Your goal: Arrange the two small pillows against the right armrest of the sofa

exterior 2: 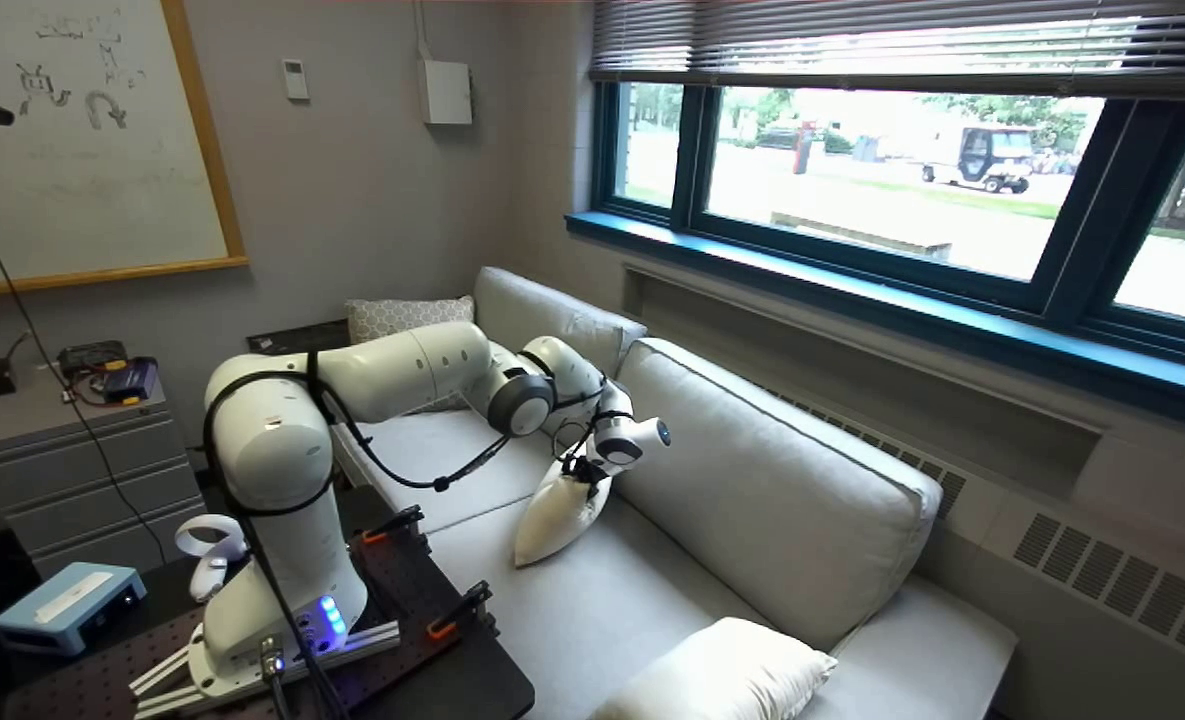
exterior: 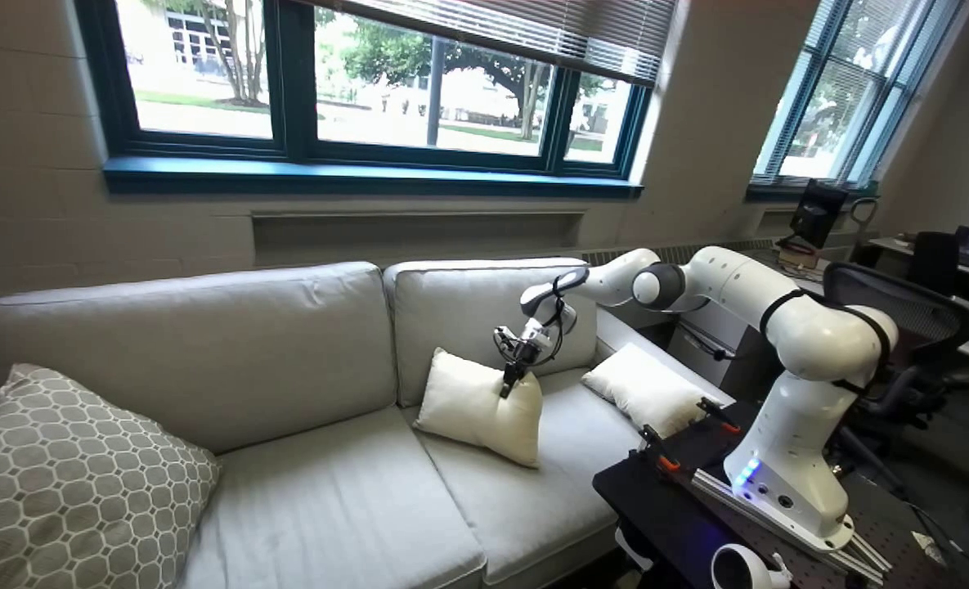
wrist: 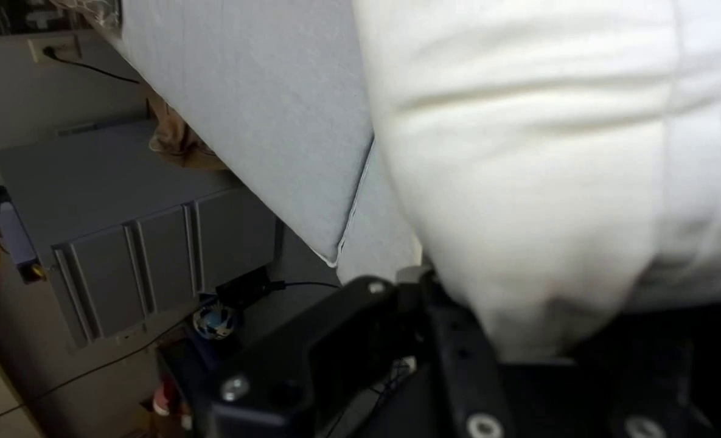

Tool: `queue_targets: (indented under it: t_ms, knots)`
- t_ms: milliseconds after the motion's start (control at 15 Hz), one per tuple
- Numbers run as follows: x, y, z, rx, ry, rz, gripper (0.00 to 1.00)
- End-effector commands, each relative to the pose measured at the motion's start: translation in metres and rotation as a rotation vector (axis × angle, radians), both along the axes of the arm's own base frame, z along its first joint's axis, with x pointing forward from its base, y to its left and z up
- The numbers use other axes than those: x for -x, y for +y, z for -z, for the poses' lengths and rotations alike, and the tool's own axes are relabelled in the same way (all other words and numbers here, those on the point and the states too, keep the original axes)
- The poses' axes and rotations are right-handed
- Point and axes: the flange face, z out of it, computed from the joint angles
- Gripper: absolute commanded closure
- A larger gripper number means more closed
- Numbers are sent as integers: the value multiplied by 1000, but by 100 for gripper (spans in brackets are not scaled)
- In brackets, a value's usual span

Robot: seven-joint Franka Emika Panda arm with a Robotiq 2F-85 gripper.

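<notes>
On the seat of the sofa [exterior: 329, 499], one small cream pillow [exterior: 472, 405] stands tilted beside the seam between the seat cushions. My gripper [exterior: 507, 388] comes down on its upper part and is shut on the fabric. In the wrist view this pillow [wrist: 536, 182] fills the upper right, bunched between the jaws; a dark finger [wrist: 466, 353] shows at its left, and the far fingertip is hidden. The second small pillow [exterior: 648, 386] leans by the right armrest [exterior: 617, 331], apart from the gripper. In an exterior view that pillow [exterior 2: 727, 675] is cut by the frame's lower edge.
A larger patterned cushion [exterior: 83, 483] lies at the sofa's far left end. Two back cushions [exterior: 496, 315] rise close behind the gripper. The black robot table [exterior: 656, 499], with orange-tipped clamps [exterior: 660, 450], stands at the sofa's front.
</notes>
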Motion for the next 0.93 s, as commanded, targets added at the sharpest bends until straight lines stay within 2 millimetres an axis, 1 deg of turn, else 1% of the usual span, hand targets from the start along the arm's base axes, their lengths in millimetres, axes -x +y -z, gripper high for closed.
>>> queue_targets:
  t_ms: [0, 200, 267, 467, 533, 600, 800, 867]
  knots:
    - [-4, -3, -3, -80, -2, 97, 90]
    - [-5, -11, -3, -109, 0, 144, 94]
    - [-5, -14, -1, -100, 4, 155, 94]
    - [-3, -26, 6, -29, 18, 170, 96]
    - [-2, -30, 8, -6, 24, 181, 94]
    - [0, -39, 9, 37, 32, 198, 94]
    - [8, -65, -2, 136, 11, 295, 93]
    - [8, -70, -13, 160, -29, 323, 93]
